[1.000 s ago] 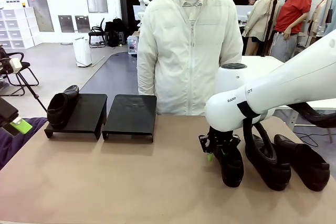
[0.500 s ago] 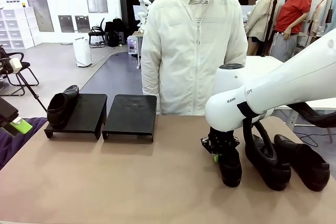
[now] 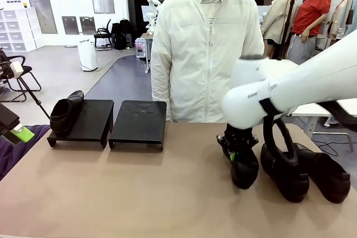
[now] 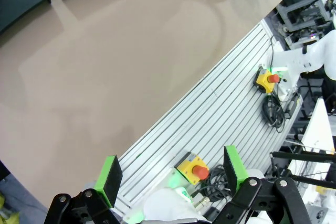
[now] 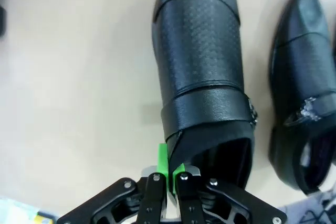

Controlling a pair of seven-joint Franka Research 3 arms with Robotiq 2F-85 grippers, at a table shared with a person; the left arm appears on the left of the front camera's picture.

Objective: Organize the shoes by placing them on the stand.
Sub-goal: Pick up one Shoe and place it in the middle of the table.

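right jaws clamped on shoe collar, left jaws released

right gripper (image 5: 169,174): the jaws are clenched on the collar of the held shoe (image 5: 202,66), a glossy black slip-on with a textured vamp and a strap. the grip is on the side wall of the opening that faces away from the second shoe (image 5: 304,98). the leather edge runs down between the two green pads (image 5: 162,160), which are pressed together on it. the toe points straight away from the jaws and the heel opening sits just beside them. in the front view, the same gripper stands over the heel end of this shoe. whether the sole is clear of the table (image 3: 139,193) cannot be told.

the second shoe lies just to one side of the jaws, parallel with the held shoe and apart from it. a third shoe (image 3: 328,175) lies beyond the second, farther from the jaws.

stand (image 3: 92,118): well apart from the right jaws, across the table. a fourth shoe (image 3: 66,112) rests at the outer edge of the platform farthest from them. a person (image 3: 206,54) stands at the far side, beyond the jaws.

left gripper (image 4: 170,174): the jaws are released, pads spread wide, gripping nothing. a yellow emergency-stop box (image 4: 195,169) and a slotted aluminium frame (image 4: 226,98) lie ahead of them.
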